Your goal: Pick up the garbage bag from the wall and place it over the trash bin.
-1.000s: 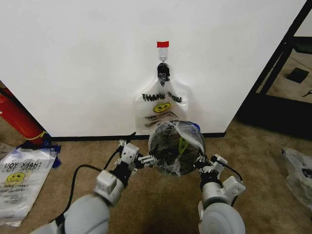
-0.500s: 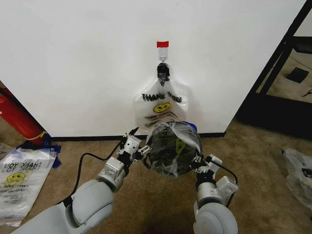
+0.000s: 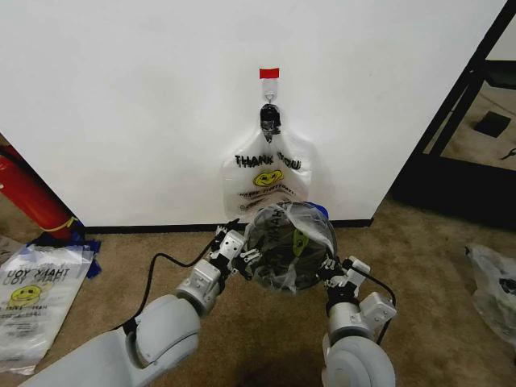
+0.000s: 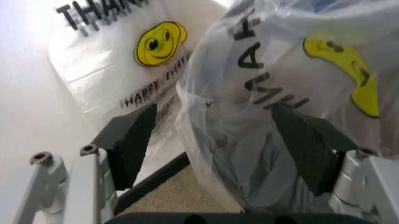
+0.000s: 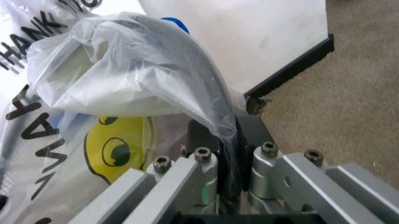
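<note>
The see-through plastic "THANK YOU" smiley garbage bag (image 3: 292, 242) sits draped over the round black wire-mesh trash bin (image 3: 270, 266) on the carpet by the white wall (image 3: 137, 105). My left wrist cam shows the left gripper (image 4: 215, 140) spread wide around the bagged bin. Right wrist cam shows the right gripper (image 5: 227, 144) pinching bag and rim. A second bag (image 3: 266, 173) hangs on the hook.

Brown carpet floor (image 3: 242, 322) — the bagged trash bin (image 3: 290, 246) stands on it, loose printed bags (image 3: 32, 298) lying well apart.
</note>
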Motion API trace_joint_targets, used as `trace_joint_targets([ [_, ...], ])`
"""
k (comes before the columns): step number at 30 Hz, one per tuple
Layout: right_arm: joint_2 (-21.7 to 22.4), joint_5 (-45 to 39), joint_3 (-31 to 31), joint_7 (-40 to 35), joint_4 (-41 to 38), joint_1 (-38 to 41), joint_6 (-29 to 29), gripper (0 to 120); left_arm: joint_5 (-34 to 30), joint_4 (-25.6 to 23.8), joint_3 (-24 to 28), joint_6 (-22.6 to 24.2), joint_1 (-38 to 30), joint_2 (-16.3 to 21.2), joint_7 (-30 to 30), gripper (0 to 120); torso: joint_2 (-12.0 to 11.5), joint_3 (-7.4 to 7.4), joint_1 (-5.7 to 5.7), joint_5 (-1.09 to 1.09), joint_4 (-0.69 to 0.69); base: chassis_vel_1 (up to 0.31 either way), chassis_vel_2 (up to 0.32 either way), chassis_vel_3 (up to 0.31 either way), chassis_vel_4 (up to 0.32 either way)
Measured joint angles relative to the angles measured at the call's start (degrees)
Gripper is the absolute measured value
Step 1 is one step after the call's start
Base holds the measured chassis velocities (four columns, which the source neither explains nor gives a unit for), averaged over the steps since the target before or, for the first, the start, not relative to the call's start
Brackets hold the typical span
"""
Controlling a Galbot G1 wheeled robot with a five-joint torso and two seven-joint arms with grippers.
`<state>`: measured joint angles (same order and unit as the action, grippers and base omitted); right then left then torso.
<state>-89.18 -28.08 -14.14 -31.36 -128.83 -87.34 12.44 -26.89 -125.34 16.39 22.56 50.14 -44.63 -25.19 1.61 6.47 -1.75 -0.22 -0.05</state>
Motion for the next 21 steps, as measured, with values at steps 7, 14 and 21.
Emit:
trace_joint_targets([
  [7,0.03,0.01,-0.21,0.00,-0.33,-0.20,0.00,2,0.44,1.01,-0.52,-0.34,-0.30,-0.24,-0.36,55,0.00,0.00,0.00,0.00,0.00,0.000,0.000,0.000,0.000],
  [14,-0.10,0.01,-0.18,0.00,-0.29,-0.05,0.00,2,0.75,1.09,-0.71,-0.71,0.17,-0.46,-0.46,46,0.00,0.00,0.00,0.00,0.00,0.000,0.000,0.000,0.000],
  [21,-0.08,-0.03,-0.21,0.00,-0.33,-0.21,0.00,2,2.46,2.44,-0.59,-2.33,0.19,-0.87,-0.64,36,0.00,0.00,0.00,0.00,0.00,0.000,0.000,0.000,0.000],
])
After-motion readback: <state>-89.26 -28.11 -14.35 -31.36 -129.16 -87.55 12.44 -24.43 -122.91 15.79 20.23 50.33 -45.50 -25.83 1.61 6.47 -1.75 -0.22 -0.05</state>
